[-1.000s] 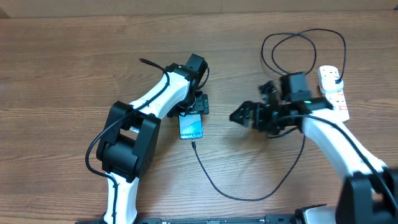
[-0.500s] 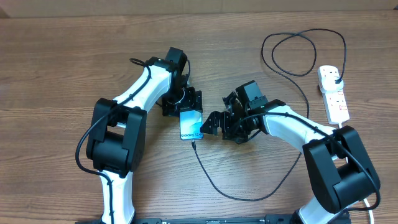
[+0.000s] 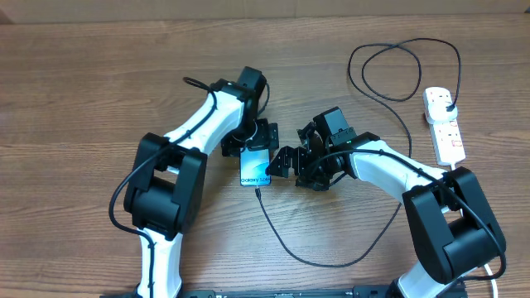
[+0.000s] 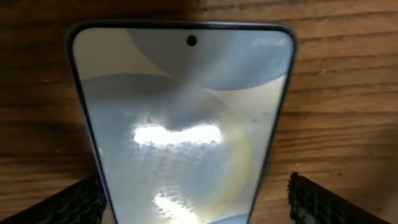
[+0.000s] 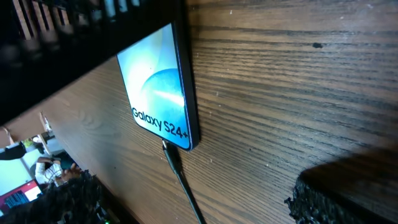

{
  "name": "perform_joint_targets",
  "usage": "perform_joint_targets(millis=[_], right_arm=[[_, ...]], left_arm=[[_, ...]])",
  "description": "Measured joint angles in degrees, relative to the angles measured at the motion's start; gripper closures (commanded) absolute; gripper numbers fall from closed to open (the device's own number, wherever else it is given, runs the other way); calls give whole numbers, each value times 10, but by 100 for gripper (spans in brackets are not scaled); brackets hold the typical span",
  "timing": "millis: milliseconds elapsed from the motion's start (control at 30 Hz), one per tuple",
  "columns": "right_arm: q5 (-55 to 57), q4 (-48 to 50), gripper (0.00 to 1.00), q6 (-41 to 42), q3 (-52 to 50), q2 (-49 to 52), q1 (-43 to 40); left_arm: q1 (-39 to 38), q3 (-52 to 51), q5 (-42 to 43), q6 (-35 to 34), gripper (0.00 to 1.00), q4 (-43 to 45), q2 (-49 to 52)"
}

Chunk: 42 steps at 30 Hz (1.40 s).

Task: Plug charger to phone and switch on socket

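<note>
Phone (image 3: 255,169) lies flat on the wooden counter (image 3: 83,83), screen lit pale blue, "Galaxy S24+" lettering at its near end. Left gripper (image 3: 250,146) hovers right over the phone's far end, jaws wide apart. In the left wrist view its fingers (image 4: 74,202) straddle the phone, one on each side, and whether they touch its edges I cannot tell. Right gripper (image 3: 286,162) sits just to the right of the phone, jaws spread as wide as they go, nothing held between them, and the right wrist view shows the black cable over the wood in the gap.

Charger (image 3: 315,260) now: its small tip meets the phone's near edge, and in the right wrist view it looks seated in the port. From there the thin black cable sweeps toward the near side of the phone, curves off to the right, climbs, and makes a loop well beyond the phone on the far right. Its black plug sits in the socket (image 3: 448,139), which lies well to the right of the phone. The switch position is too small to read.
</note>
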Motion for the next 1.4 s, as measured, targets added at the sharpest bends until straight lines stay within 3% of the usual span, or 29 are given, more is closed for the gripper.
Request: perform_joint_targets(millis=[200,533,767,867,967,1233,1400], right_arm=[[0,0,0,2,0,0,0],[0,13,0,12,0,0,0],[-2,39,0,29,0,0,0],[-2,39,0,31,0,0,0],[-2,40,0,32,0,0,0],[-2,40,0,33,0,0,0],[-2,40,0,33,0,0,0]], left_arm=[[-17,-1,-46,-14,21,0,2],[-19,0,-52,-16,15,0,4],[-23,3,-55,-17,29,-2,6],[-23,4,-54,-18,27,-2,6],[-23,4,-54,-18,9,-3,6],[-30,7,-57,-21,0,0,9],[-40,7,-81,-21,16,-3,11]])
